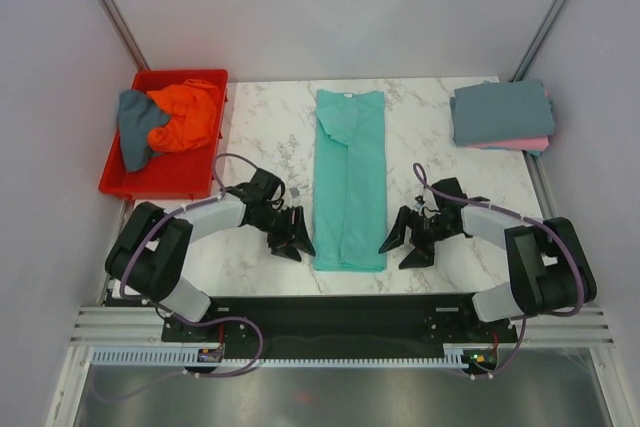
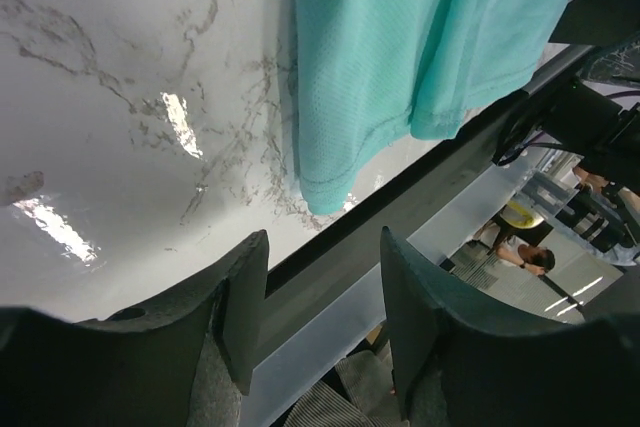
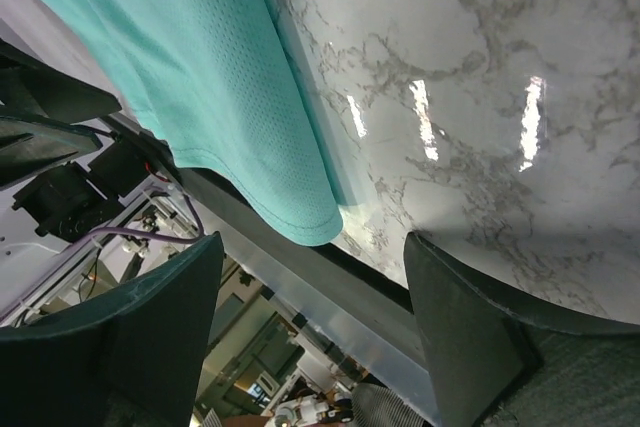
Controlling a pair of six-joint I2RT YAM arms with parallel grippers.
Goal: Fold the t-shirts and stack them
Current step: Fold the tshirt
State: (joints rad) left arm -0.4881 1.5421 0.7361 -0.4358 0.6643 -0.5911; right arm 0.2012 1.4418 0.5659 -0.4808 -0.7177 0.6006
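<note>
A teal t-shirt (image 1: 350, 177) lies folded into a long strip down the middle of the marble table, collar at the far end. Its near hem shows in the left wrist view (image 2: 400, 57) and the right wrist view (image 3: 210, 77). My left gripper (image 1: 292, 244) is open and empty just left of the shirt's near corner. My right gripper (image 1: 403, 245) is open and empty just right of the near hem. A stack of folded shirts (image 1: 500, 117), grey over pink, lies at the far right. Unfolded orange (image 1: 188, 113) and grey-blue (image 1: 138, 127) shirts lie in the red bin.
The red bin (image 1: 160, 179) sits at the far left of the table. The table's near edge and a black rail (image 1: 340, 307) run just below both grippers. Grey walls and metal posts close in the sides and back.
</note>
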